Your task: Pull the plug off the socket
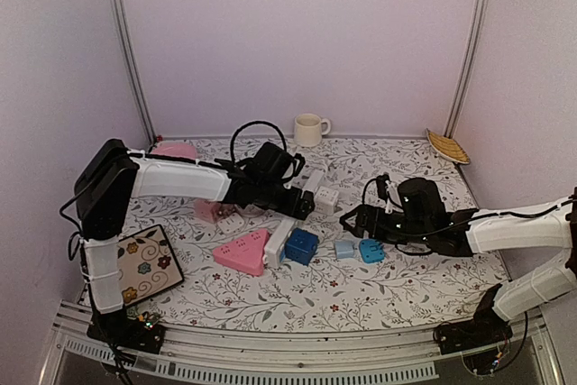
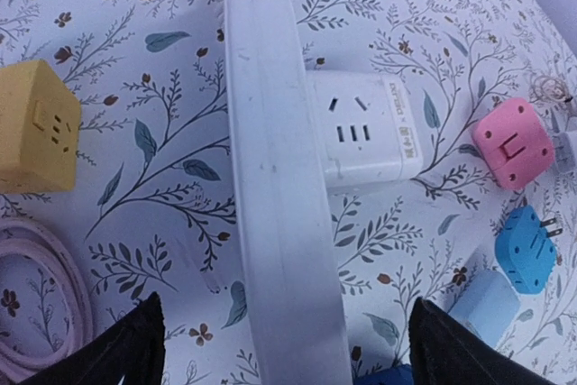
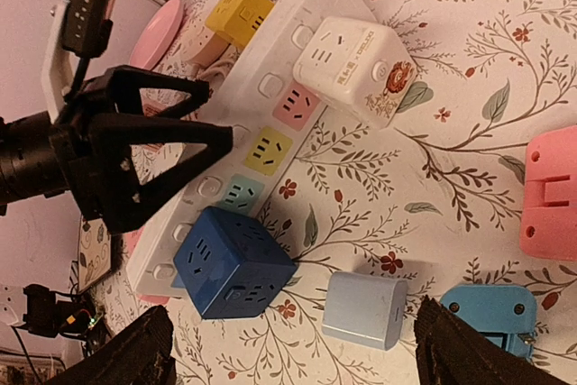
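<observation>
A white power strip (image 1: 279,242) lies in the middle of the table. A dark blue cube plug (image 1: 300,246) sits on its near end and a white cube plug (image 1: 325,198) near its far end. My left gripper (image 1: 302,201) is open and straddles the strip (image 2: 279,205) between the two cubes, holding nothing. The white cube (image 2: 361,132) shows beside the strip. My right gripper (image 1: 348,219) is open and empty, hovering right of the strip, with the blue cube (image 3: 233,261) between its fingers' line of view.
A light blue adapter (image 3: 365,309), a blue plug (image 3: 491,313) and a pink plug (image 3: 550,191) lie loose to the right. A yellow cube (image 2: 36,123) and pink cable (image 2: 45,295) lie left. A pink triangular strip (image 1: 242,252), mug (image 1: 309,129) and patterned pad (image 1: 144,263) stand around.
</observation>
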